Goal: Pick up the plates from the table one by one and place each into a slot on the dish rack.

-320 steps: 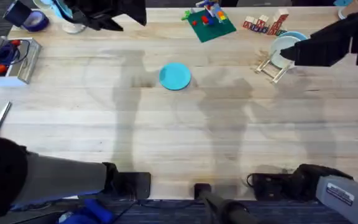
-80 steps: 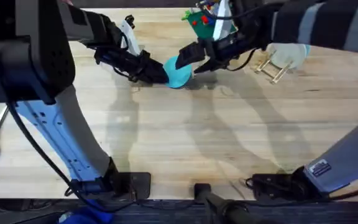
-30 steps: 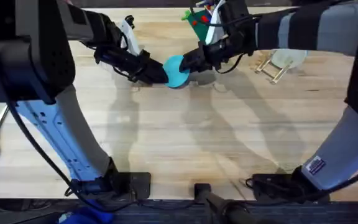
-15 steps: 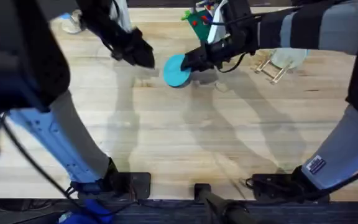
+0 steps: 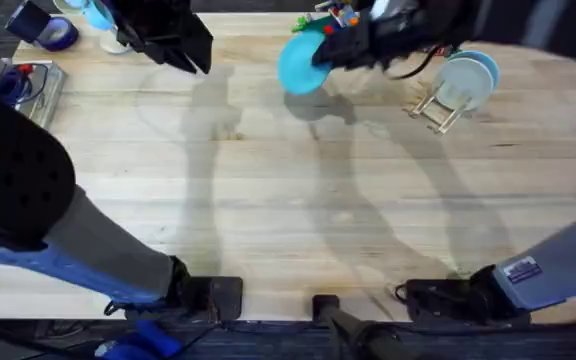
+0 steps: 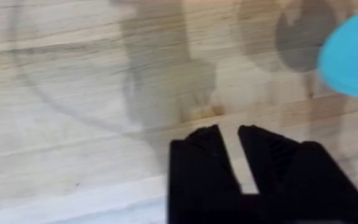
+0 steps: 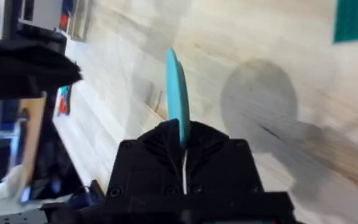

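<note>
A bright blue plate (image 5: 298,64) hangs tilted above the far middle of the table (image 5: 298,220), and its shadow lies on the wood below. My right gripper (image 5: 324,54) is shut on its right rim. In the right wrist view the plate (image 7: 178,93) stands edge-on between my right gripper's (image 7: 181,134) jaws. The dish rack (image 5: 436,110) stands at the far right and holds a light blue plate (image 5: 468,78) upright. My left gripper (image 5: 200,60) hovers at the far left, well apart from the plate, fingers nearly together with nothing between them. In the left wrist view, the left gripper (image 6: 230,134) is over bare wood with the plate (image 6: 353,59) off to one side.
A green baseplate (image 7: 356,18) with toy bricks lies at the far edge behind the held plate. A metal box (image 5: 28,88), a roll of tape (image 5: 56,34) and a cup (image 5: 116,40) sit at the far left.
My right gripper has lifted the bright blue plate off the table and carried it slightly right and farther back. My left gripper has let go of the plate's side and drawn back to the far left.
</note>
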Controlling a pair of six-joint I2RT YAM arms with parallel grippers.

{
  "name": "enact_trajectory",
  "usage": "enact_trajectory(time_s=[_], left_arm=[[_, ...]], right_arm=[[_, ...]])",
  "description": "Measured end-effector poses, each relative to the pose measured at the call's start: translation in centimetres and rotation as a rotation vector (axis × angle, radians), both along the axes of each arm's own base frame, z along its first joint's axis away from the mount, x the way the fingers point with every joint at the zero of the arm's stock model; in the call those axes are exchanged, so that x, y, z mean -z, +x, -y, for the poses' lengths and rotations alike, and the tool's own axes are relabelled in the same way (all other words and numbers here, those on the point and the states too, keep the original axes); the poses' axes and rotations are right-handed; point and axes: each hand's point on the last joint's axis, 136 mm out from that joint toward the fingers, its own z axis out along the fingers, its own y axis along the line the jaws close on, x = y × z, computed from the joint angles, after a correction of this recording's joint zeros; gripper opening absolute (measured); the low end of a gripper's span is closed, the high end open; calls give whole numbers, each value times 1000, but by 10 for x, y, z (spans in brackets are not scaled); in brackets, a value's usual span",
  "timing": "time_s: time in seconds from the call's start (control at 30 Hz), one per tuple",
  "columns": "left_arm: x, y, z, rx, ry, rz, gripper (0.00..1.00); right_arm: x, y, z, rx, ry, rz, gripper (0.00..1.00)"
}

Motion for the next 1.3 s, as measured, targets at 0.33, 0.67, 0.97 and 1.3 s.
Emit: enact_trajectory(time_s=[0.33,0.67,0.97,1.3], left_arm=[[3,-3,-8,-21,46,-16,995],[3,-2,-10,-24,56,-12,995],[2,-1,-10,-24,56,-11,995],[3,-2,-10,-24,55,-15,996]], right_arm=[[-86,-14,80,72,-179,246,30],[-144,-41,158,138,-353,489,30],[-148,-69,198,62,-528,594,30],[-156,-91,255,-62,-808,778,30]])
